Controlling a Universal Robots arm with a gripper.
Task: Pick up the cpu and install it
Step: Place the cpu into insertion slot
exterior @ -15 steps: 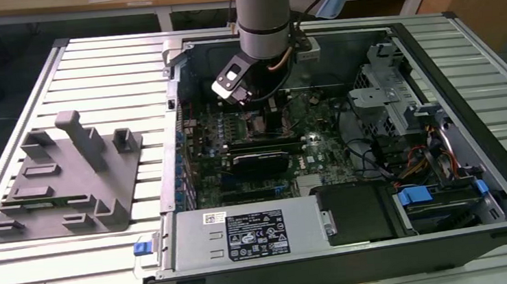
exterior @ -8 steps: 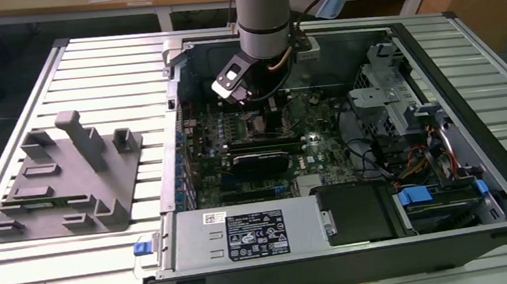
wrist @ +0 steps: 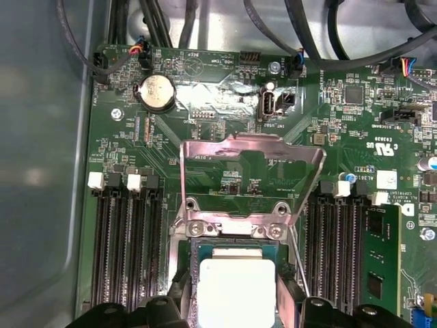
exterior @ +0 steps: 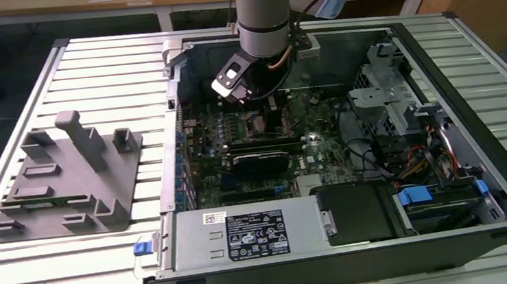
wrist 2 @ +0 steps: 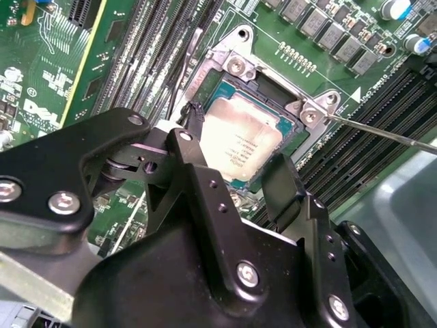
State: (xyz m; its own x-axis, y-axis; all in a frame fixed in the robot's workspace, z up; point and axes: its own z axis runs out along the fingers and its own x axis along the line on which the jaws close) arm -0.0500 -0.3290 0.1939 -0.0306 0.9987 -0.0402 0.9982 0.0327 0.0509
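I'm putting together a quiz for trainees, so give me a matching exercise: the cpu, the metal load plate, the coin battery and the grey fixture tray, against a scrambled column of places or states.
1 cpu
2 load plate
3 coin battery
4 grey fixture tray

A on the slatted table, at the exterior view's left of the case
B swung up, open
C inside the socket frame, silvery top up
D round, on the green motherboard

Pairs: 1-C, 2-B, 3-D, 4-A
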